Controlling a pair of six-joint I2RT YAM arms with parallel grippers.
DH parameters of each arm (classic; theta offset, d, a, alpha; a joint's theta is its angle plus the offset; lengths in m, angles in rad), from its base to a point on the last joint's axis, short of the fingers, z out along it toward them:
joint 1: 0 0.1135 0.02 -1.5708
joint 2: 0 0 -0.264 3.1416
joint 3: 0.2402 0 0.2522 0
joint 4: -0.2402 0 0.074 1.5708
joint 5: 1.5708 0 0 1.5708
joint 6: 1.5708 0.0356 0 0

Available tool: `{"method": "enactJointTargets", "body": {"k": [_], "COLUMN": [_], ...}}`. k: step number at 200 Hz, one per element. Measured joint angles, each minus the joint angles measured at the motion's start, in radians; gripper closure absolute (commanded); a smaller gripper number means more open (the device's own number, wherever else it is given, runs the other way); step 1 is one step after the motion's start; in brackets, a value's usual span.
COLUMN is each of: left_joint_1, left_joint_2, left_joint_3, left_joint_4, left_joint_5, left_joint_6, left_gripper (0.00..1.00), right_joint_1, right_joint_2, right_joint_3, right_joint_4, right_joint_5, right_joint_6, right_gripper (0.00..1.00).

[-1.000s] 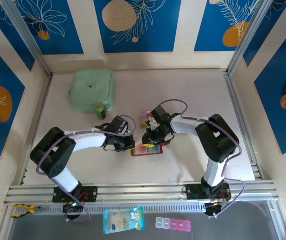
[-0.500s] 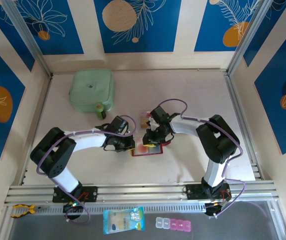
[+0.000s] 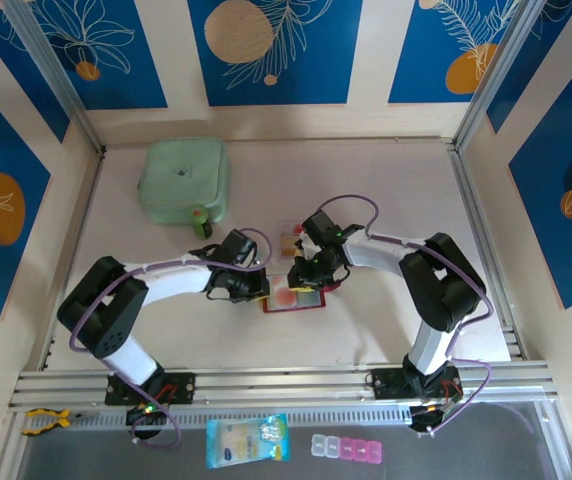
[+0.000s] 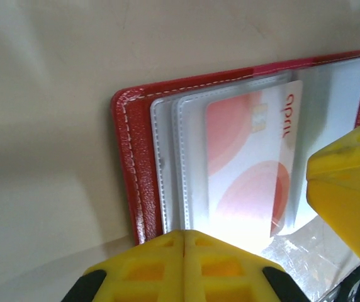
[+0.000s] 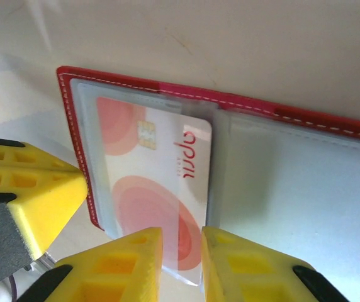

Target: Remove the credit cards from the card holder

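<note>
Credit card end behind right jaws

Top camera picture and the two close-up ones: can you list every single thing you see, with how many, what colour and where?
card holder: one, red, lying open mid-table
credit card: one, white with red-pink circles, in the holder's clear pocket
loose cards: at least two, one yellowish and one pale, on the table just behind the holder
pouch: one, pale green, far left of the table
packet: one, blue and white, on the near ledge
little boxes: one row, pink and clear, right of the packet
small yellow thing: one, at the ledge's left end, too small to name
left claw: one, yellow, shut, at the holder's edge
right claw: one, yellow, fingers slightly apart, over the card's end
</note>
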Motion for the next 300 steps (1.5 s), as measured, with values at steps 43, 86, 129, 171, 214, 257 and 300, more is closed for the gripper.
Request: {"method": "enactJointTargets", "body": {"k": [43, 86, 129, 171, 214, 257, 300], "left_joint_1": [-0.003, -0.009, -0.010, -0.010, -0.010, -0.010, -0.010], "left_joint_2": [-0.001, 0.042, 0.071, 0.075, 0.076, 0.076, 0.076], "left_joint_3": [0.026, 0.045, 0.045, 0.044, 0.044, 0.044, 0.043], "left_joint_4": [0.005, 0.020, 0.027, 0.027, 0.027, 0.027, 0.026], "left_joint_5": [0.018, 0.038, 0.038, 0.038, 0.038, 0.038, 0.038], "left_joint_6": [0.002, 0.002, 0.002, 0.002, 0.003, 0.003, 0.003], "left_gripper": [0.95, 0.97, 0.99, 0.99, 1.00, 1.00, 1.00], "right_joint_1": [-0.007, -0.016, -0.035, -0.054, -0.060, -0.061, -0.061], "right_joint_2": [-0.008, -0.008, -0.008, -0.008, -0.002, 0.021, 0.028], "right_joint_3": [-0.002, -0.018, -0.044, -0.071, -0.080, -0.083, -0.087], "right_joint_4": [0.013, 0.032, 0.062, 0.094, 0.127, 0.153, 0.162], "right_joint_5": [-0.011, -0.029, -0.061, -0.095, -0.122, -0.140, -0.151], "right_joint_6": [0.002, 0.009, 0.019, 0.031, 0.035, 0.035, 0.035], "right_gripper": [0.76, 0.76, 0.76, 0.77, 0.77, 0.77, 0.77]}}
